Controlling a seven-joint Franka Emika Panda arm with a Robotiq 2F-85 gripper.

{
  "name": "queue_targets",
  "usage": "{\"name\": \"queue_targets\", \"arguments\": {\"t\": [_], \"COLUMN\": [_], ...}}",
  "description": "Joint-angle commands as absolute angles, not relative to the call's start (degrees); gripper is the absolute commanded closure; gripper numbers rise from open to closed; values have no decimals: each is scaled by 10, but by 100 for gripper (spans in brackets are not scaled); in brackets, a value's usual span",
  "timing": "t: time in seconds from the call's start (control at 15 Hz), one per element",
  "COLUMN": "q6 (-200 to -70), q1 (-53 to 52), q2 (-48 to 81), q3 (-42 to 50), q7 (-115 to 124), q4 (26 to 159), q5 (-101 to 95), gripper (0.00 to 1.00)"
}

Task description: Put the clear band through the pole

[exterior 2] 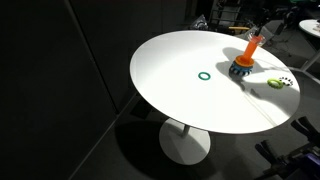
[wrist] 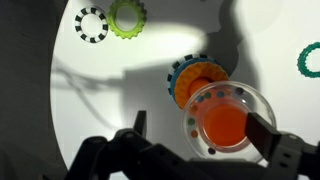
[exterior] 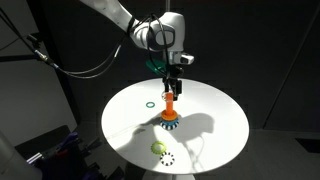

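In the wrist view the clear band point(wrist: 196, 128), a see-through ring with small coloured dots, lies around the orange top of the pole point(wrist: 226, 124). The pole's ringed base point(wrist: 188, 78) shows just beyond it. My gripper point(wrist: 200, 125) is open. Its left finger stands well clear of the band and its right finger overlaps the band's right edge. In both exterior views the gripper point(exterior: 172, 78) hangs right over the pole point(exterior: 170, 108) point(exterior 2: 249, 50). The band can be made out faintly there.
The round white table point(exterior: 120, 110) point(exterior 2: 180, 50) also carries a small dark green ring point(exterior: 149, 102) point(exterior 2: 204, 75) point(wrist: 310, 60), a yellow-green ring point(exterior: 158, 147) point(exterior 2: 273, 82) point(wrist: 127, 15) and a black-and-white dotted ring point(exterior: 167, 158) point(exterior 2: 286, 81) point(wrist: 91, 24). The surroundings are dark.
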State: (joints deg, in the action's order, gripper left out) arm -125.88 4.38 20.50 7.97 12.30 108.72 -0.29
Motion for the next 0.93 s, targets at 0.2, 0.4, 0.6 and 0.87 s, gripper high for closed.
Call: {"name": "queue_targets", "arguments": {"t": [0.2,0.4,0.6,0.87], "q6": [-1240,-1240,-1240,-1238], "q1": [44,44,45,46], "q2": [214,218,220,226], "q3": [81,80,80,81], "q7": [132,134,136,142], "q4": [1066,1059,1050,1033], "q5": [-11,-8,-5,-3], "gripper": [0,0,0,0]}}
